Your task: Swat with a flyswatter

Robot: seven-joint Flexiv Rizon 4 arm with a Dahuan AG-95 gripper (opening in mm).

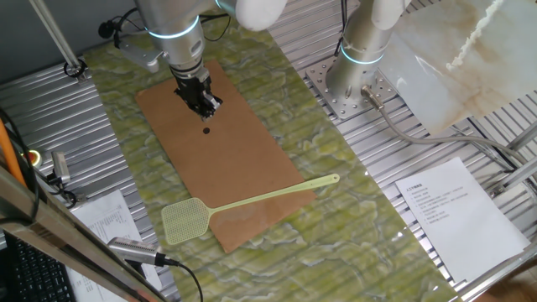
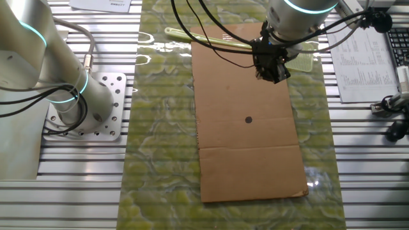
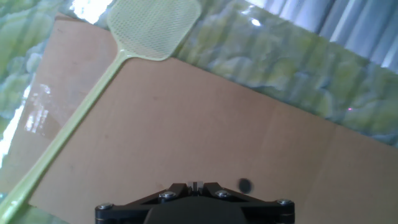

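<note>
The pale yellow-green flyswatter lies flat across the near end of a brown cardboard sheet, its mesh head off the sheet on the green cloth and its loop end to the right. It also shows in the other fixed view and the hand view. A small dark dot sits on the cardboard. My gripper hangs above the cardboard near the dot, far from the swatter, jaws shut and empty.
A green marbled cloth covers the table under the cardboard. A second arm's base stands at the right. Paper sheets lie on the metal table to the right and front left. Cables and a camera lie at the front left.
</note>
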